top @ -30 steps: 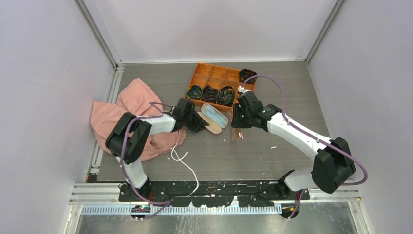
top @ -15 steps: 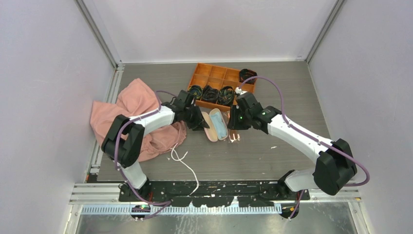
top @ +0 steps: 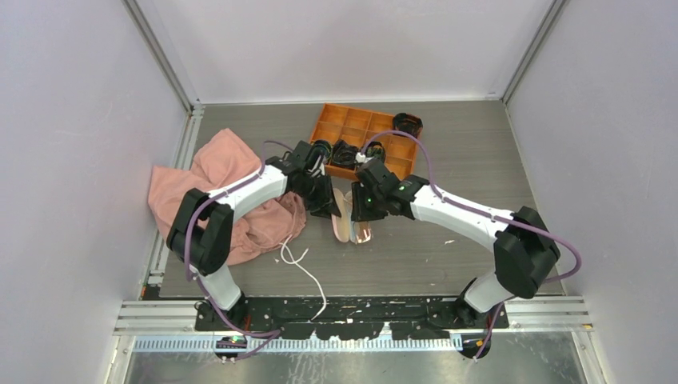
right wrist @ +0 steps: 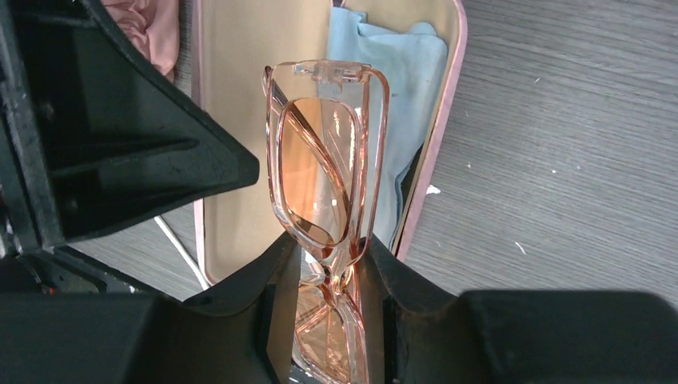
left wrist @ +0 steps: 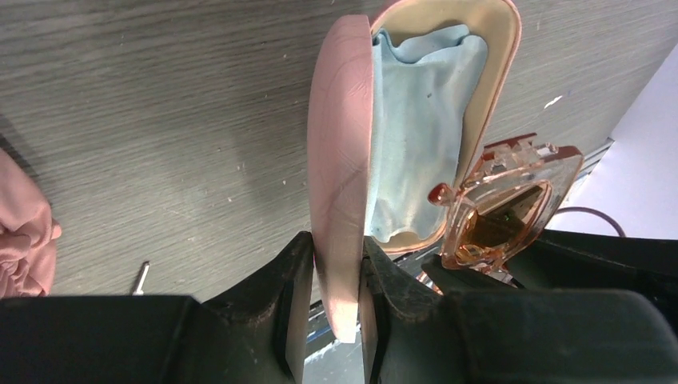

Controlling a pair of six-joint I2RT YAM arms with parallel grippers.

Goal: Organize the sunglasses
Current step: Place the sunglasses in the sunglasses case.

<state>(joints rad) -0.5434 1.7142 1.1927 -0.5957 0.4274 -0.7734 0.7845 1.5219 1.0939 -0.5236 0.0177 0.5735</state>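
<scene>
The sunglasses [right wrist: 320, 160], with translucent pinkish-orange lenses and folded arms, are pinched at the bridge by my right gripper [right wrist: 329, 244], which is shut on them. They hang just over the open pink case [right wrist: 232, 120], with a light blue cloth [right wrist: 400, 80] lying inside it. My left gripper [left wrist: 337, 244] is shut on the raised lid [left wrist: 340, 144] of the case, holding it open. In the top view the case [top: 340, 218] lies mid-table between the left gripper [top: 326, 202] and the right gripper [top: 361, 214], with the sunglasses [top: 364, 233] at its right edge.
An orange compartment tray [top: 352, 126] with dark bundles in several cells stands behind the grippers, and a dark bundle [top: 408, 124] sits at its right end. A pink garment [top: 216, 184] lies at the left. A white cord [top: 308, 272] trails toward the near edge.
The right gripper has carried the sunglasses left to the case. The left gripper has swung the case round so that it points toward the near edge.
</scene>
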